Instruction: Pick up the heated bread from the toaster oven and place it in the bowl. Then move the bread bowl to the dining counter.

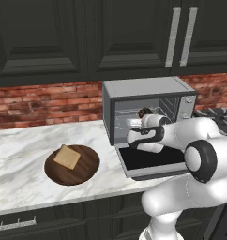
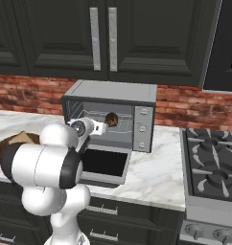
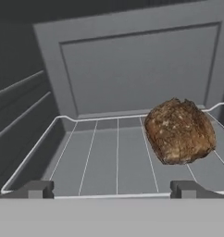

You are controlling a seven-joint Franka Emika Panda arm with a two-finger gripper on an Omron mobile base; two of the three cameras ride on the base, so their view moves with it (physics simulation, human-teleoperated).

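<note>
The toaster oven [image 1: 143, 89] [image 2: 113, 92] stands on the marble worktop with its dark glass door [image 1: 153, 161] dropped open. The heated bread [image 3: 179, 131] [image 1: 145, 112] [image 2: 111, 119], a dark brown lump, lies on the wire rack [image 3: 109, 152] towards the right. My gripper [image 3: 113, 190] is open at the oven's mouth, its fingertips [image 3: 40, 189] at the rack's front edge, short of the bread. The dark wooden bowl [image 1: 82, 171] sits left of the oven, holding a flat tan slice [image 1: 67, 156]. The dining counter is out of view.
Dark cabinets [image 1: 124, 33] hang over the worktop [image 1: 21, 150] against a red brick wall [image 1: 45, 101]. A gas stove [image 2: 214, 162] stands right of the oven. My arm's elbow [image 2: 41, 167] partly hides the bowl in the right base view.
</note>
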